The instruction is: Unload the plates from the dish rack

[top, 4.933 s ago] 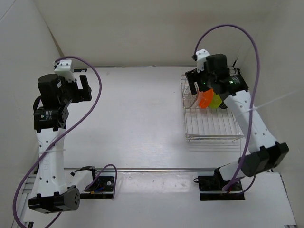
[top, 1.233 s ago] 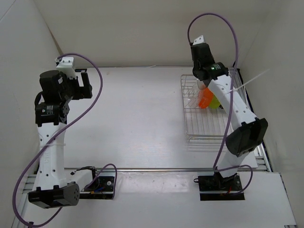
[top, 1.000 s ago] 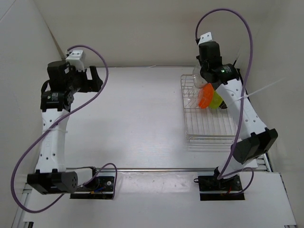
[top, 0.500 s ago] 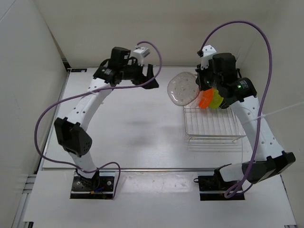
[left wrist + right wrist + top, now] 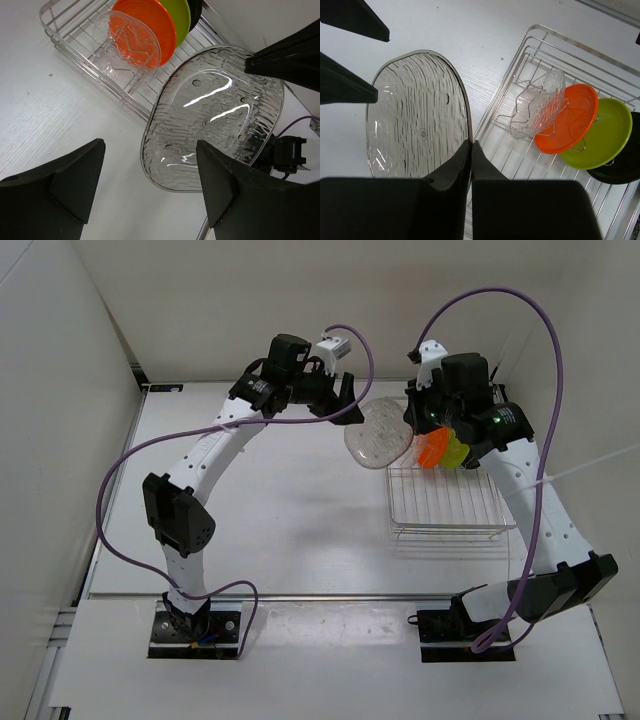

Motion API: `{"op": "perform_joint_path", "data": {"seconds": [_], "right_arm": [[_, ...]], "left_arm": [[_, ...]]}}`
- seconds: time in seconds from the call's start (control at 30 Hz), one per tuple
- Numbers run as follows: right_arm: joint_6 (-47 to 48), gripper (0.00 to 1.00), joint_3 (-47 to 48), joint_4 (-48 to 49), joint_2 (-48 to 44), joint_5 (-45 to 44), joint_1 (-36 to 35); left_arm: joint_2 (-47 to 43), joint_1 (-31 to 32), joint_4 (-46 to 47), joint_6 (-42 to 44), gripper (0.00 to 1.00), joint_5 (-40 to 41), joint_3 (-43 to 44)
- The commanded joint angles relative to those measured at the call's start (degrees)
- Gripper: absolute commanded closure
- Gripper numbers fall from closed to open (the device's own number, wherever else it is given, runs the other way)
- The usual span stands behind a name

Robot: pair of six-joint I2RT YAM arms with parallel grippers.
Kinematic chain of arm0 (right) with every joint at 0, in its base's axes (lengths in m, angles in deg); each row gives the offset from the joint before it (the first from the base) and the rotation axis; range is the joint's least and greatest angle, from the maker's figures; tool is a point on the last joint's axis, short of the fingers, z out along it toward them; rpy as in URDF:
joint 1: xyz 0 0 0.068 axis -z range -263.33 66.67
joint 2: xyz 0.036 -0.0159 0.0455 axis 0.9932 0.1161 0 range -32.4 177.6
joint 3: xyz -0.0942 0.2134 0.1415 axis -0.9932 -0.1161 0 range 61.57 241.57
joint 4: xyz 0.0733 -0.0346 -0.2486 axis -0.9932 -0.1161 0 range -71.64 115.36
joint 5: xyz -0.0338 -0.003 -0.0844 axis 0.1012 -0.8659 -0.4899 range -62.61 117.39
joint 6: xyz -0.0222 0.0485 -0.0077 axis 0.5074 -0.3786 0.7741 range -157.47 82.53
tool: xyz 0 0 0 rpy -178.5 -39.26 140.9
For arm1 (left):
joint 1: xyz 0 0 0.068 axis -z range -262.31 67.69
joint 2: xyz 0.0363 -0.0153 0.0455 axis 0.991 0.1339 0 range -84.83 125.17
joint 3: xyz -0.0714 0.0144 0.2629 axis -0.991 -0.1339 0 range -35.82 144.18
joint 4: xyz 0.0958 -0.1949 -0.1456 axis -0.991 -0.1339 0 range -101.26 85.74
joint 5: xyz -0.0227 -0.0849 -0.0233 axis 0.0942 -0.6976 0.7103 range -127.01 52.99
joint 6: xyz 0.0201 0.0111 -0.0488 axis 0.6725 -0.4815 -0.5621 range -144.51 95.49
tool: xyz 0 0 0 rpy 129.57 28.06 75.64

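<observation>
White table (image 5: 280,500) below, the right gripper (image 5: 471,145) pinches the rim of a clear plate (image 5: 415,115) — held out, likely so the wide-open left gripper (image 5: 150,145) just beside can grab it.

The light is bright, white and even, and falls from above. In the top view the worktop (image 5: 280,530) left of the rack (image 5: 440,502) carries only faint, soft-edged shadows. The wall (image 5: 300,300) behind the rack is pale, close to washed out. That view is sharp throughout. In the left wrist view white streaks of glare cross the clear dish (image 5: 215,115) beside the rack, and its ripples are crisp. In the right wrist view the dish reads grey with small glints. The jaws in both wrist views are near-black, without surface detail, their edges slightly soft. The orange plate (image 5: 570,120) in the rack is evenly lit and saturated.
</observation>
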Motion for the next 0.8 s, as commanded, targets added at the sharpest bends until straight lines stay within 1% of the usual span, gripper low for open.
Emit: {"op": "perform_joint_path", "data": {"seconds": [0.0, 0.03, 0.1, 0.23, 0.33, 0.37, 0.5, 0.57, 0.6, 0.63, 0.67, 0.7, 0.77], "right_arm": [[-0.94, 1.00, 2.60, 2.23, -0.51, 0.48, 0.18], [-0.94, 1.00, 2.60, 2.23, -0.51, 0.48, 0.18], [-0.94, 1.00, 2.60, 2.23, -0.51, 0.48, 0.18], [-0.94, 1.00, 3.22, 2.23, -0.51, 0.48, 0.18], [-0.94, 1.00, 4.35, 1.71, -0.51, 0.48, 0.18], [-0.94, 1.00, 4.36, 1.71, -0.51, 0.48, 0.18], [-0.41, 1.00, 4.97, 1.71, 0.01, 0.48, 0.18], [-0.41, 1.00, 5.59, 1.18, 0.01, 0.48, 0.18], [-0.41, 1.00, 5.59, 1.18, 0.01, 0.48, 0.18], [-0.41, 1.00, 5.59, 1.18, 0.01, 0.48, 0.18], [-0.41, 1.00, 5.59, 1.18, 0.01, 0.48, 0.18], [-0.41, 1.00, 5.59, 1.18, 0.01, 0.48, 0.18], [-0.41, 1.00, 5.59, 1.18, 0.01, -0.05, 0.18]], "left_arm": [[-0.71, 0.16, 0.03, -0.25, 0.16, 1.30, 1.53], [-0.71, 0.16, 0.03, 0.36, 0.22, 1.31, 0.92], [-0.71, 0.16, 0.03, 0.36, 0.41, 1.83, 0.39], [-0.71, 0.16, 0.03, 0.36, 0.42, 0.61, 0.38], [-0.10, 0.68, 0.03, 0.89, 0.30, -0.62, 0.38], [-0.09, 0.68, 0.03, 0.89, 0.29, -0.63, 0.38], [-0.09, 1.21, 0.03, 0.89, 0.29, -0.63, 0.38], [0.44, 1.21, 0.03, 0.89, 0.33, -0.63, 0.38], [0.44, 1.21, -0.50, 1.50, 0.37, -0.63, 0.38], [0.44, 1.21, -0.50, 1.51, 0.46, -0.63, 0.38], [0.44, 1.21, -0.50, 1.51, 0.53, 0.07, 0.38], [0.44, 1.21, -0.50, 1.51, 0.61, 0.07, 0.38], [0.44, 1.21, -0.50, 1.51, 0.68, 0.60, 0.38]]}}
